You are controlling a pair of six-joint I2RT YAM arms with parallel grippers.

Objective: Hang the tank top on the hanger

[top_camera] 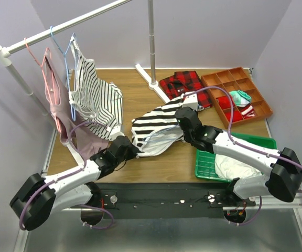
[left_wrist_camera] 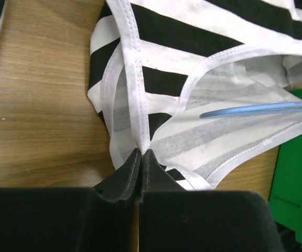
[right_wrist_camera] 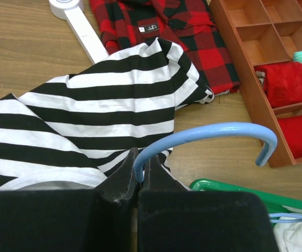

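1. The left gripper is clenched, fingers pressed together with no gap. It pinches the white-bound edge of the tank top where two bindings meet, at the garment's 7 o'clock end in the top view.
2. The right gripper is also closed tight. It grasps the hanger at the foot of its hook, which arcs away toward 3 o'clock in the right wrist view.
3. Counted: one tank top, one light-blue hanger in grasp, two grippers.
4. From the tank top, two tops hang on the rail at 10 o'clock: a dusty-pink top and a finer-striped top.
5. One red plaid garment lies at 1 o'clock, one wooden divided tray at 2 o'clock, and one green basket at 4 o'clock.
6. The tank top lies crumpled mid-table between the grippers. It has bold black-and-white stripes outside and a paler, greyer inside showing through its opening, where a blue hanger arm lies across it.
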